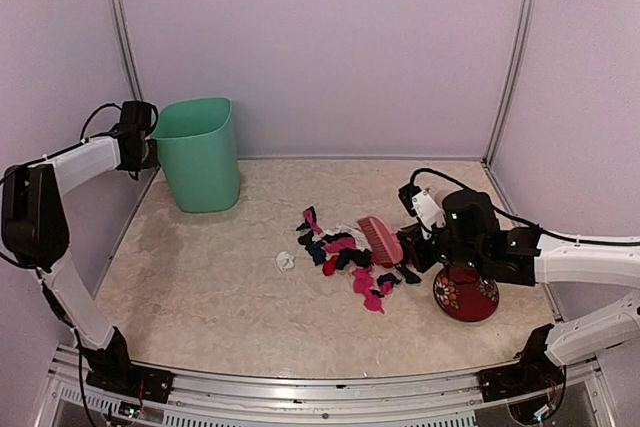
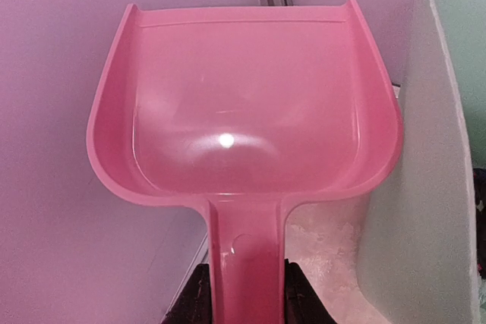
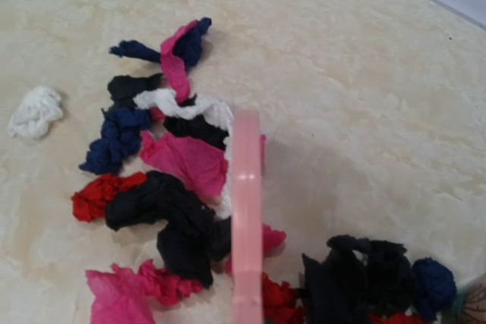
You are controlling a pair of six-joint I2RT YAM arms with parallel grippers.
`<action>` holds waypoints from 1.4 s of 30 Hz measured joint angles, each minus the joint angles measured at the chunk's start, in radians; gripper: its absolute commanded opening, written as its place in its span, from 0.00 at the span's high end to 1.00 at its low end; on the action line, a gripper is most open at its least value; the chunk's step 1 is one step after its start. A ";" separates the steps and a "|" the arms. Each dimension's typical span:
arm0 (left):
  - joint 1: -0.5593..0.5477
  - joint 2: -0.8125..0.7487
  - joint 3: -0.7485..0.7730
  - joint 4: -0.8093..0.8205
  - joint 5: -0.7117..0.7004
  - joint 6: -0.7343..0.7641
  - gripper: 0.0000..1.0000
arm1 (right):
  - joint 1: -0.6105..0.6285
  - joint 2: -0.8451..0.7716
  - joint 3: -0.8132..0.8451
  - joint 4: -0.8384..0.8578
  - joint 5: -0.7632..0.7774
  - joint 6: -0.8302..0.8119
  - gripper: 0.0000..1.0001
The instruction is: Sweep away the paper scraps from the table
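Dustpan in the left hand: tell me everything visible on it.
The dustpan is glossy pink plastic, one piece: a wide shallow scoop with raised sides and a flat handle bearing a round dimple. It is empty, with a glare spot. The left hand clamps the handle between dark fingers, holding it off the table beside the green bin; whether it touches the bin is unclear.

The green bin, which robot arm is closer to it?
Left. The left gripper, holding the pink dustpan, sits beside the green bin. The right gripper is far across the table, by the paper scraps, holding the brush.
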 measured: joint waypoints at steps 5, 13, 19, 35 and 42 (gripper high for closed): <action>-0.006 0.047 -0.001 0.078 0.003 0.055 1.00 | 0.000 -0.008 -0.011 0.013 -0.011 -0.004 1.00; -0.006 0.051 -0.101 0.267 0.112 0.153 1.00 | 0.000 -0.019 -0.036 0.024 -0.029 -0.011 1.00; -0.010 0.053 -0.127 0.347 0.233 0.222 1.00 | 0.000 -0.023 -0.044 0.029 -0.038 -0.019 1.00; -0.158 0.053 -0.164 0.451 0.437 0.266 1.00 | -0.012 0.015 0.135 0.026 0.043 -0.097 1.00; -0.207 0.051 -0.212 0.462 0.438 0.243 1.00 | -0.026 0.017 0.162 0.016 0.074 -0.109 1.00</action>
